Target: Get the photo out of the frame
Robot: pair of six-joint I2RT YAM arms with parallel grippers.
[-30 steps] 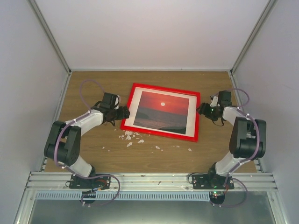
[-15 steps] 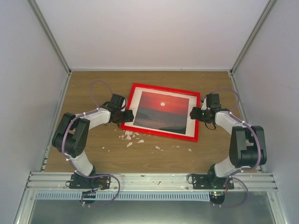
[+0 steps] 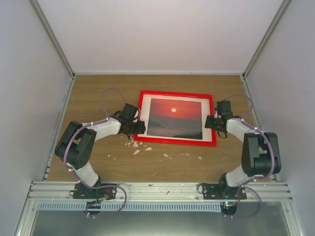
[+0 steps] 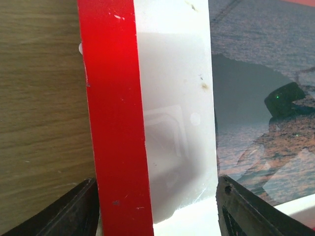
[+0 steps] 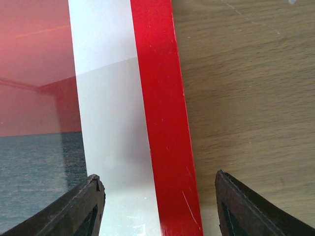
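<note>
Photo of a red sunset, seated face up in the frame inside a white mat. The frame lay flat on the wooden table, toward its far middle. The left gripper stood at the frame's left side, close to the near-left corner, and the right gripper at its right side. In each wrist view the jaws were spread wide and empty, with the red side bar and a strip of mat lying between them. Contact with the bar could not be judged.

The step in hand appeared to be seizing both side bars so that the frame could be raised or turned to reach its back. It would be done well by closing each pair of jaws on the red bar alone, sparing the reflective picture face, and by moving both arms together so that the frame kept level. White scraps lay just near of the near-left corner and might slip under a finger there.
</note>
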